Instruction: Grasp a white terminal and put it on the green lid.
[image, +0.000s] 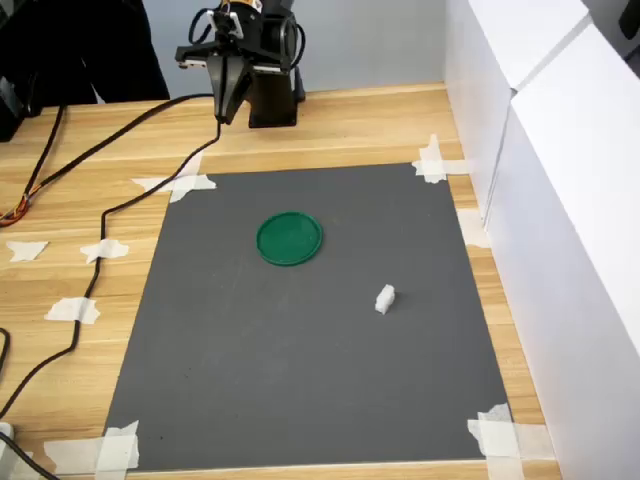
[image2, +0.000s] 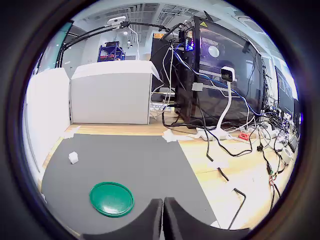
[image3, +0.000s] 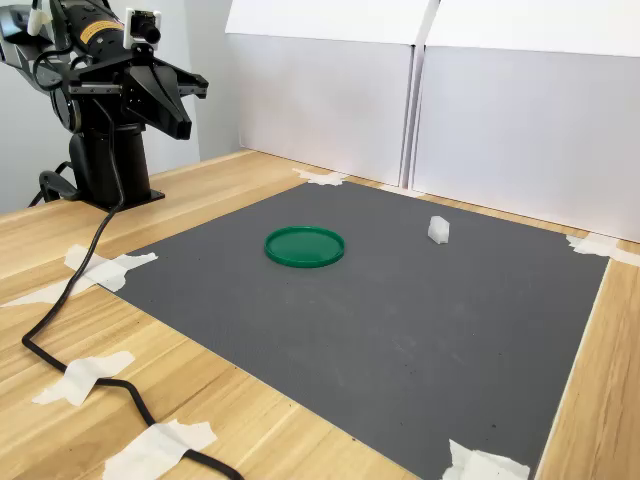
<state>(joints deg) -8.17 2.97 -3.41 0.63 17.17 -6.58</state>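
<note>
Pressed together and holding nothing, the gripper (image: 222, 112) hangs in the air over the bare wood beyond the far edge of the grey mat (image: 220, 370) in the first exterior view, close to the arm's black base (image: 272, 100). The green lid (image: 289, 238) lies flat on the mat, nearer its far edge than its near one and a little toward the first exterior view's left of the middle. The white terminal (image: 385, 298) sits on the mat well apart from the lid, nearer the mat's right edge as this view shows it. White tape pieces (image: 432, 160) pin the mat's corners to the wooden table (image: 90, 200), and a black cable (image: 95, 260) trails along the mat's left edge.

Seen from the wrist view, the two dark fingers (image2: 150, 222) meet with only a thin seam between them. The lid (image2: 112, 199) rests on the mat just ahead of them, and the terminal (image2: 73, 157) lies farther off toward the white panels (image2: 110, 92).

From the second exterior view, the gripper (image3: 198, 85) is raised well above the table, outside the mat's left corner. The lid (image3: 305, 246) and the terminal (image3: 438, 230) both rest on the mat, apart from each other, with the terminal closer to the mat's far edge, before the white panels.
</note>
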